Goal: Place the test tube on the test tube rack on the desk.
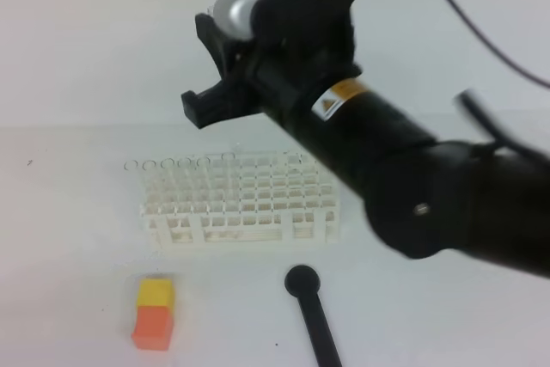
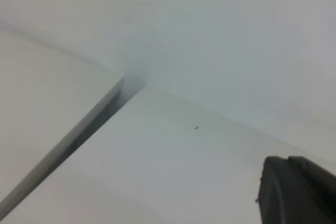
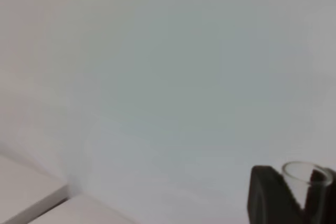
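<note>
One arm, the right, raised high over the test tube rack [image 1: 241, 204], claw [image 3: 294, 192] pinching test tube [image 3: 304, 174]; left claw [image 2: 294, 192] pressed together.

yellow warning-triangle label [image 1: 337, 98] on right arm [image 1: 404, 169] (its print too blurred to read)

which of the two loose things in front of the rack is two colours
The small block at front left: yellow on top, orange below. The other, the round-headed stick to its right, is all black.

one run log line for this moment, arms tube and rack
right gripper: shut on test tube, raised over test tube rack | left gripper: shut, holding nothing | tube not yet in rack
</note>
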